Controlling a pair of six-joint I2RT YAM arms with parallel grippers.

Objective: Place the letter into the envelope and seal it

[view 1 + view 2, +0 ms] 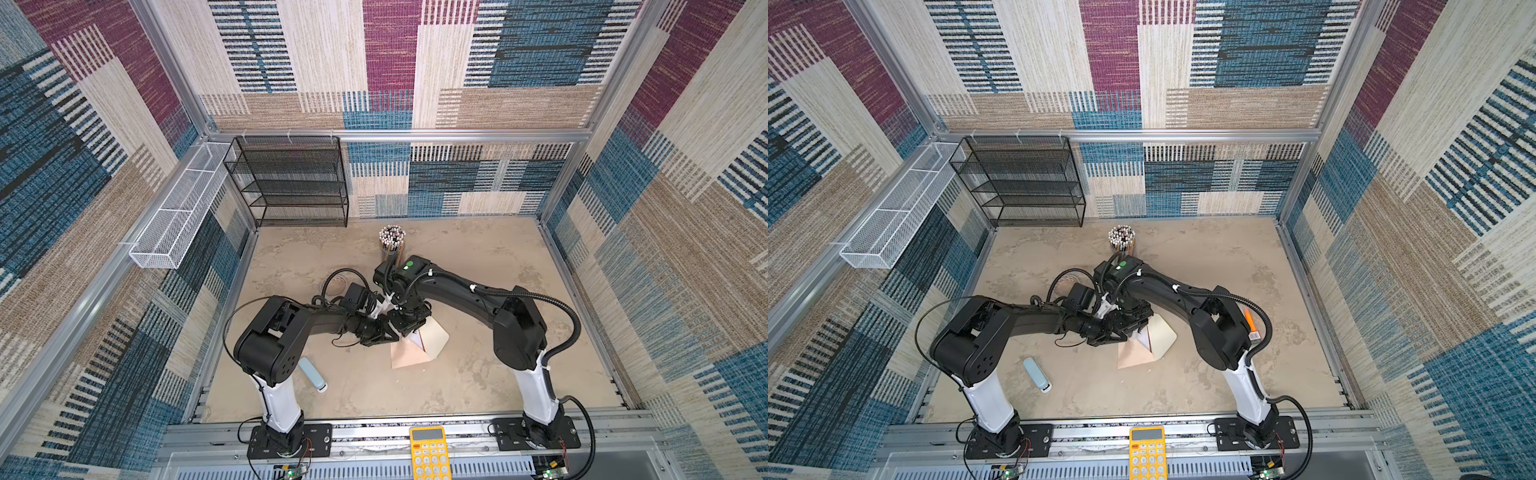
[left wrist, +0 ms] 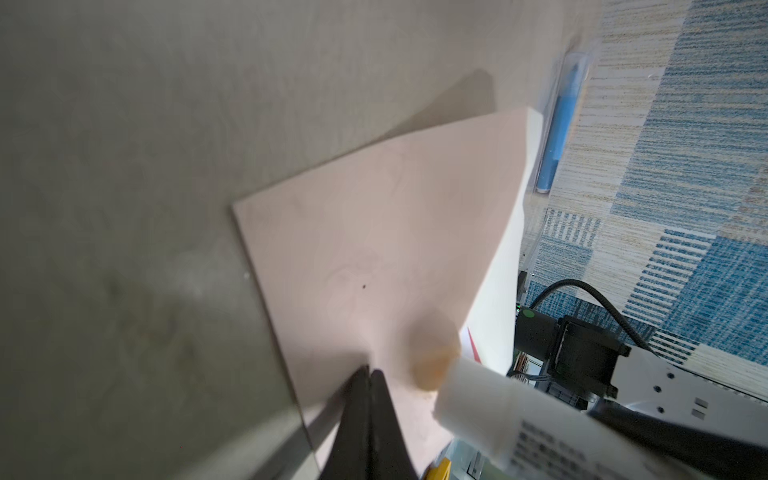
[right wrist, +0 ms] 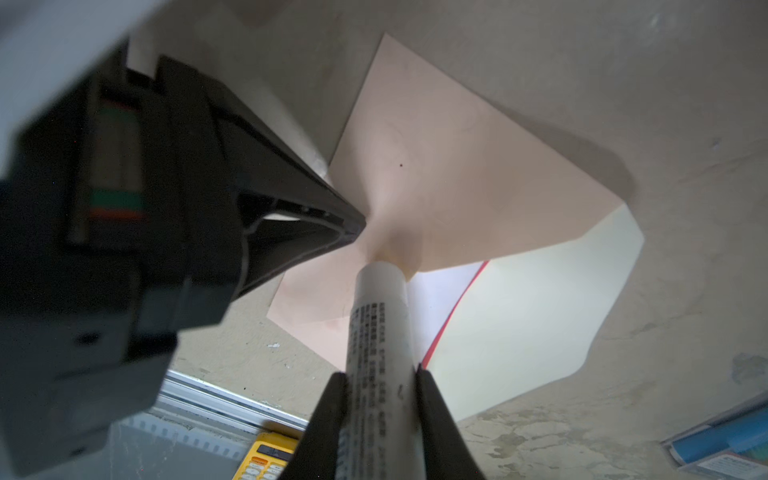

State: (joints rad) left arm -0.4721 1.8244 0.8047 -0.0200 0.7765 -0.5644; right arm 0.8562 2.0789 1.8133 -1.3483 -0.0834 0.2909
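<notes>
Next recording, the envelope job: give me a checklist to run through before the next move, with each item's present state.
1. letter inside the envelope: ok, only its white face and red edge show at the mouth.
2. flap open, cream side showing: ok.
3. right claw shut on the glue stick: ok.
4. Glue stick tip against the envelope: ok, it meets the peach edge by the mouth, not the flap.
5. left claw shut and pressing down on top of the envelope: ok, the paper puckers there.
6. Glue already spread on the paper: cannot tell.
</notes>
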